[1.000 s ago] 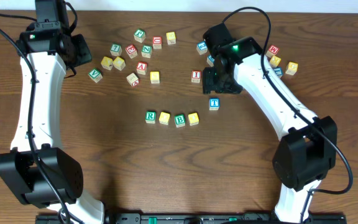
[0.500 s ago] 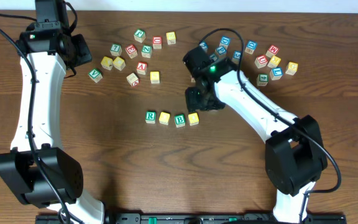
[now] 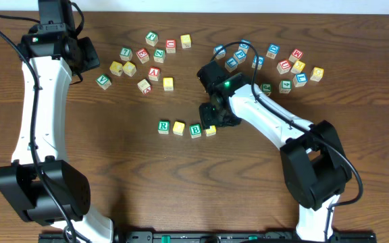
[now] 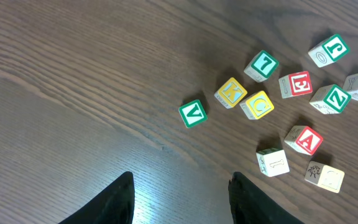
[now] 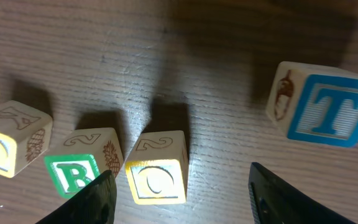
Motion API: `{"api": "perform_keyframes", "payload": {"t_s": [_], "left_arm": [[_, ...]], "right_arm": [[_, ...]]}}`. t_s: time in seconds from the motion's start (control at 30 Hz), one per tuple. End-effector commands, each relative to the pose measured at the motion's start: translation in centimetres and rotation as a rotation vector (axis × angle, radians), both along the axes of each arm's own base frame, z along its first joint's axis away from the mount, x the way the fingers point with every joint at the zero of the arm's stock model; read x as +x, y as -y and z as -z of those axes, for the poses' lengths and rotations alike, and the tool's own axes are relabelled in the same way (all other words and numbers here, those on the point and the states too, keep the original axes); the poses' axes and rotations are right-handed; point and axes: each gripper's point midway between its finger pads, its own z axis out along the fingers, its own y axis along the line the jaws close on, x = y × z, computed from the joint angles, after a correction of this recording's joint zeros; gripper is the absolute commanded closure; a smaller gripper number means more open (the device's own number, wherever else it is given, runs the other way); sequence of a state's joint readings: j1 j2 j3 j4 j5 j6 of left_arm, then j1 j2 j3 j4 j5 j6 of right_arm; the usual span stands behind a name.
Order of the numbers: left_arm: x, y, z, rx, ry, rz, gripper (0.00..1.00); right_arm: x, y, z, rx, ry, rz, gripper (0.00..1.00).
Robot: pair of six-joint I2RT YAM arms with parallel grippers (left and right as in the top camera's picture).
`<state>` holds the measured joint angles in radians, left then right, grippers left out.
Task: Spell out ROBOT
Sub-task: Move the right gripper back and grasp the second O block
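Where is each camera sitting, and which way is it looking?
Overhead: above the table, looking straight down; shows the left arm and right arm.
Left wrist: on the left arm, looking down at the green V block; left claw tips at bottom.
Right wrist: on the right arm, close above the green B block and blue T block; right claw tips at bottom.
Shared: overhead and right wrist both show the green B block.

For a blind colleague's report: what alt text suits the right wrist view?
A blue T cube sits apart, to the right of a row: yellow cube, green B cube, second yellow cube. Open fingers flank that last one.
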<state>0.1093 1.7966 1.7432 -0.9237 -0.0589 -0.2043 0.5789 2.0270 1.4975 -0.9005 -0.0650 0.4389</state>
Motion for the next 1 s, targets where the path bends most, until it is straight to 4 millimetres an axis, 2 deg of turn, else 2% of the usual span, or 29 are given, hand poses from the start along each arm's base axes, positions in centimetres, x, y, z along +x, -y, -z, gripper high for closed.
{"api": "perform_keyframes", "payload": {"t_s": [0.0,0.23,0.4,0.57,0.63,0.97], "left_arm": [[-0.3,-0.2,-0.2,0.016,-0.002,0.008,0.52],[-0.3,-0.2,-0.2,0.016,-0.002,0.008,0.51],[-0.3,-0.2,-0.2,0.016,-0.002,0.008,0.51],[-0.3,-0.2,-0.2,0.016,-0.002,0.008,0.51],[-0.3,-0.2,-0.2,0.016,-0.002,0.008,0.51],[-0.3,-0.2,-0.2,0.016,-0.002,0.008,0.51]], "right_arm": [[-0.6,-0.4,1.0,0.000,-0.028,-0.017,0.39],[-0.7,-1.2,2.2,0.026,-0.048,-0.045,0.41],[-0.7,-1.1,2.6,0.032,-0.065,-0.036,0.54],[-0.6,-1.1,2.5,0.033,-0.063,-0.034,0.73],[-0.3,-1.1,2.3,0.032,-0.055,-0.022,0.78],[3.0,0.5,1.2,-0.026,0.054,0.123,0.81]]}}
